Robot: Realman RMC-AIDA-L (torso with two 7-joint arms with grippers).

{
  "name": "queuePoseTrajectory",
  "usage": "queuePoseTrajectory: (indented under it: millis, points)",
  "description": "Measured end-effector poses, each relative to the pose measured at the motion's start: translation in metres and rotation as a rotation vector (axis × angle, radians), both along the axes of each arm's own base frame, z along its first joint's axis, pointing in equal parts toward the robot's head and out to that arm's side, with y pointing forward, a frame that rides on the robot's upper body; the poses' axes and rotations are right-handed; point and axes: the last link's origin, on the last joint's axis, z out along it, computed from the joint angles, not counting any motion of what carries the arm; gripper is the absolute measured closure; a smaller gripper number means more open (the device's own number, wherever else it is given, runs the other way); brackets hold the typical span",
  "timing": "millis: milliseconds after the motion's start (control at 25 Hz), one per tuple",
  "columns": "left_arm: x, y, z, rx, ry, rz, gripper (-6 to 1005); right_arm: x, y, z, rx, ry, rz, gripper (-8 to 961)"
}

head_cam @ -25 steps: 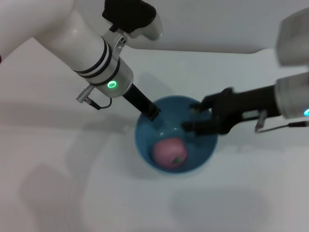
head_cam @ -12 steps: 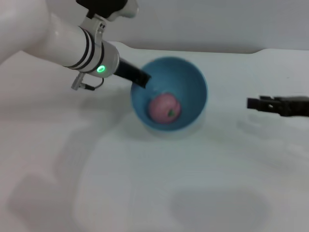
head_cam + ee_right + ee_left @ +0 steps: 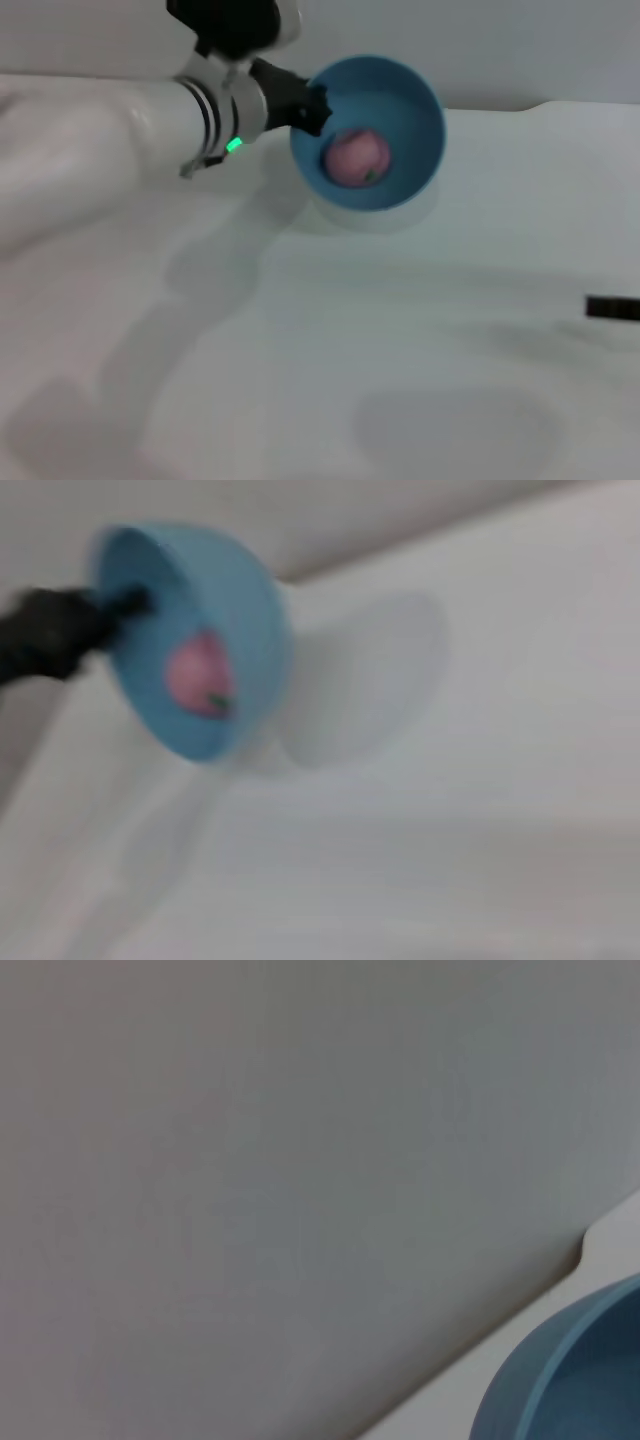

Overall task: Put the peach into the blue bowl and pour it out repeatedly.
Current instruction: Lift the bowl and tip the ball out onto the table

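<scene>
The blue bowl (image 3: 372, 130) is lifted off the white table at the far middle and tilted, its opening turned toward me. The pink peach (image 3: 357, 157) rests inside it. My left gripper (image 3: 308, 107) is shut on the bowl's left rim and holds it up. The right wrist view shows the bowl (image 3: 220, 630) in the air with the peach (image 3: 198, 675) inside and the left gripper (image 3: 110, 610) on its rim. A piece of the bowl's rim (image 3: 570, 1360) shows in the left wrist view. Only a dark tip of my right gripper (image 3: 612, 308) shows at the right edge.
The white table (image 3: 320, 350) spreads below the bowl, with the bowl's shadow (image 3: 370, 215) under it. A grey wall (image 3: 520, 50) runs along the back edge.
The left arm has lifted the bowl with the peach up and toward the back, tilting it more. The right gripper has drawn away to the right edge of view.
</scene>
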Motion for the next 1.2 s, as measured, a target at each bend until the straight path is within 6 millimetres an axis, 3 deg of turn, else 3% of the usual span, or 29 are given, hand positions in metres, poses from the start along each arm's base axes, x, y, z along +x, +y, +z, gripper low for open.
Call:
queuePoseTrajectory:
  millis: [120,440,760,1000,1200]
  points:
    - [0.005,-0.010,-0.009,0.061,0.011,-0.121,1001,0.014,-0.007,0.009,-0.010,-0.038,-0.101,364]
    - [0.010,-0.035,-0.018,0.317,0.071,-0.494,1001,0.013,-0.007,0.013,-0.009,-0.034,-0.099,364]
    - [0.008,-0.056,-0.031,0.382,0.310,-0.778,1000,0.009,-0.009,0.015,-0.026,-0.027,-0.083,364]
    - [0.011,-0.069,-0.038,0.437,0.601,-1.008,1000,0.008,-0.009,0.014,-0.028,-0.024,-0.086,365]
    - [0.010,-0.070,-0.039,0.444,0.669,-1.048,1000,0.005,-0.006,0.013,-0.033,-0.030,-0.079,365]
